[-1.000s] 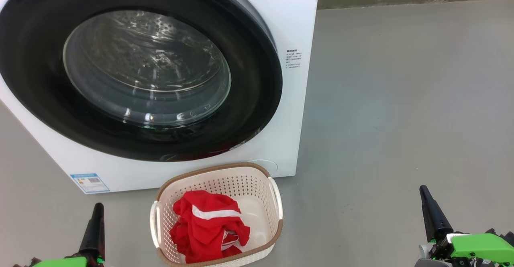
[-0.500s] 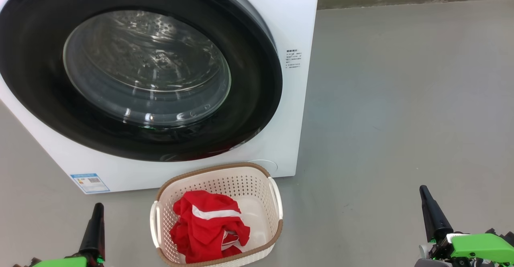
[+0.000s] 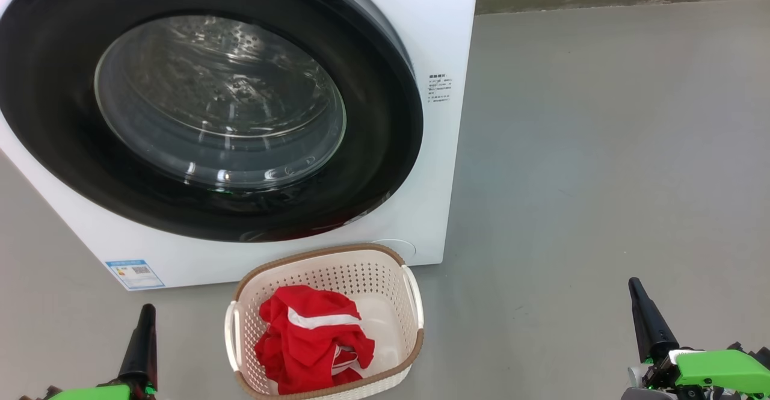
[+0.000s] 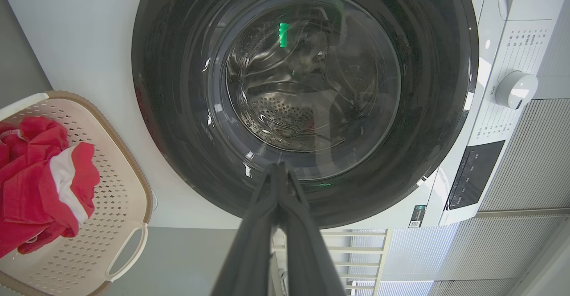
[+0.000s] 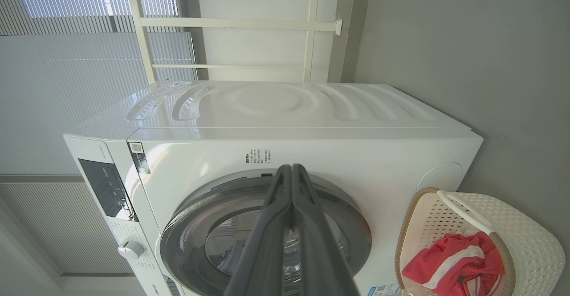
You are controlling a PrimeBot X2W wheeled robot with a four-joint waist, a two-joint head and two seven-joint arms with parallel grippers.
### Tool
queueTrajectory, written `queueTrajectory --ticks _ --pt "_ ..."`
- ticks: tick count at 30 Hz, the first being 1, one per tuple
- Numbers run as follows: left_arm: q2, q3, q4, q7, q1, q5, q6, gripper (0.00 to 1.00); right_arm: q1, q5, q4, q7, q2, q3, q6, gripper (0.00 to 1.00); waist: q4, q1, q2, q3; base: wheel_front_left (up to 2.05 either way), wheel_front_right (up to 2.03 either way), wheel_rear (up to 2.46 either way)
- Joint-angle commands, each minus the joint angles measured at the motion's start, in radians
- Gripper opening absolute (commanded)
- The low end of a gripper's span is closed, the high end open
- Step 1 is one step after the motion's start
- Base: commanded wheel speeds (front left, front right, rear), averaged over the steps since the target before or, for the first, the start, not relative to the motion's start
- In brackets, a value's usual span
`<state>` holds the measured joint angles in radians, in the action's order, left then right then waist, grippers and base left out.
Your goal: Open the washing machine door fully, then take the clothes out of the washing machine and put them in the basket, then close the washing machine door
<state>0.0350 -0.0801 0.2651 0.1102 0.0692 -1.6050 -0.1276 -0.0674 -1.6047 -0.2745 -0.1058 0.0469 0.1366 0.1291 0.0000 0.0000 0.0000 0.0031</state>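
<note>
Found door [image 3: 373,147] looking shut, ahead-left, nearer left pincer [image 3: 145,322] than right pincer [image 3: 639,296]; clothes [image 3: 307,340] in basket [image 3: 337,276] between them; both pressed together, empty.

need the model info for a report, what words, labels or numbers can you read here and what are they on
Nothing is sharp enough to quote.
Blue label sticker, low on the washing machine front: too small to read.
Small printed lines, right of the washing machine door: blurred.
Print round the dial: too small to read.
QR-code sticker, at the front's top corner: unreadable.
</note>
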Motion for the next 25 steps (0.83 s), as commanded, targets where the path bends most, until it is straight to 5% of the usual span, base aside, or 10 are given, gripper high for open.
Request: queueTrajectory --ticks 1,25 --pt "0.015 -0.034 -0.02 0.003 0.039 -0.004 -0.003 0.0 -0.04 -0.004 0.03 -0.008 0.003 -0.023 0.002 0.0 0.0 0.0 0.0 0.0 0.0 0.0 0.0" --pt "0.015 -0.034 -0.02 0.003 0.039 -0.004 -0.003 0.0 -0.04 -0.004 0.03 -0.008 0.003 -0.023 0.002 0.0 0.0 0.0 0.0 0.0 0.0 0.0 0.0"
